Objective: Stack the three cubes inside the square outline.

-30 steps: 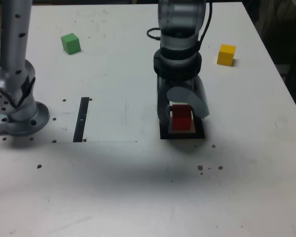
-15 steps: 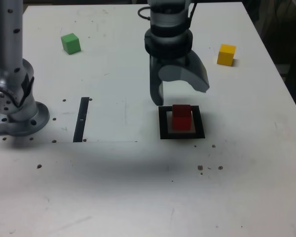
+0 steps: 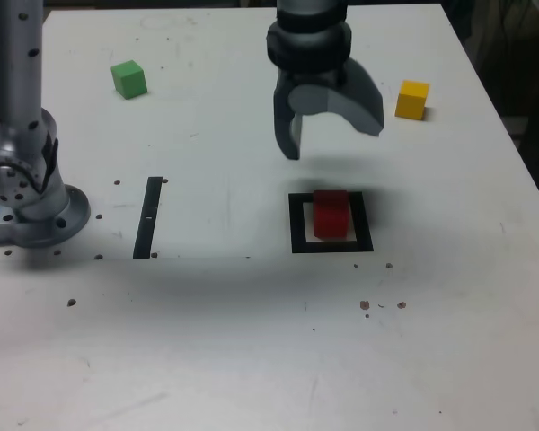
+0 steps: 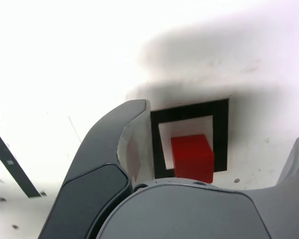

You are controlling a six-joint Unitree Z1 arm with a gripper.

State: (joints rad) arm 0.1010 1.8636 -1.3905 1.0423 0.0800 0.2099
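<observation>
The red cube (image 3: 331,214) sits inside the square outline (image 3: 331,246), resting on the pale centre with the black frame showing on all sides of it. In the wrist view the same red cube (image 4: 192,158) lies toward one side of the outline (image 4: 221,130) rather than dead centre. Nothing is stacked on it.

Above and a little behind it hangs the gripper (image 3: 328,135), clear of the cube, its jaws spread wide and holding nothing; one finger points down at the exterior view's left, the other flares out toward the exterior view's right. Its shadow falls on the table between it and the outline.

The yellow cube (image 3: 412,99) stands on the white table (image 3: 251,341) at the exterior view's right, near the gripper's flared finger but apart from it. The green cube (image 3: 128,78) is well apart, far back at the exterior view's left. A thin black strip (image 3: 149,216) lies on the table to the left of the outline, and beyond it the arm's grey base (image 3: 31,202) is at the left edge.
</observation>
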